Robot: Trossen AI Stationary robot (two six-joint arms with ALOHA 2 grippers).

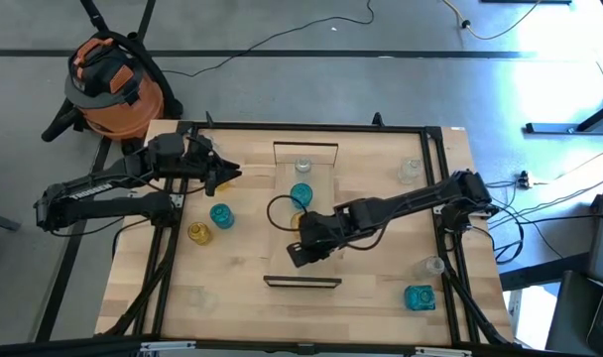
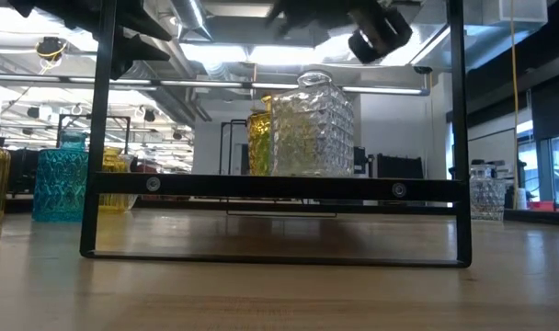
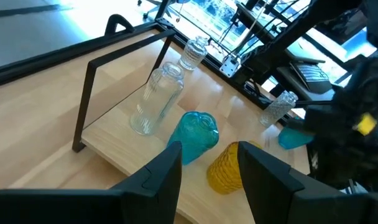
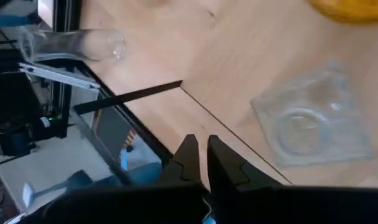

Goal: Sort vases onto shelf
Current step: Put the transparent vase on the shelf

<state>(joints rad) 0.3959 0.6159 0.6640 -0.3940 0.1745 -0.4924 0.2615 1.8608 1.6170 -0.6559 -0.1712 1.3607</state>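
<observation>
High view, straight down: shelf (image 1: 319,266) down the middle of the table (image 1: 381,297), long axis running from far edge to near edge, a wire frame at each short end. Standing on it in a row, far to near: a clear vase (image 1: 302,167), a teal vase (image 1: 301,193), an amber vase (image 3: 229,168) and, closest to the near end, a studded clear vase (image 2: 312,124), all upright. Left of the shelf, loose on the tabletop: a second teal vase (image 1: 221,215) and a second amber vase (image 1: 199,233), side by side and upright. More loose ones well apart by the right edge, among them a third teal vase (image 1: 419,297). Left gripper (image 1: 227,177) just beside the shelf's left long edge, level with the far vases, fingers parted with only air between, holding and touching nothing. From there, the loose teal-and-amber pair close by, toward the near edge and slightly outward. Probably the next pick, and the left arm's by a wide margin, being much the nearer. Calls for a swing away from the shelf and a drop over a small upright body. Right gripper (image 1: 297,253) above the shelf's near half, fingers pressed together on nothing, near the studded clear vase and apparently not touching it. Would need to part before taking anything.
</observation>
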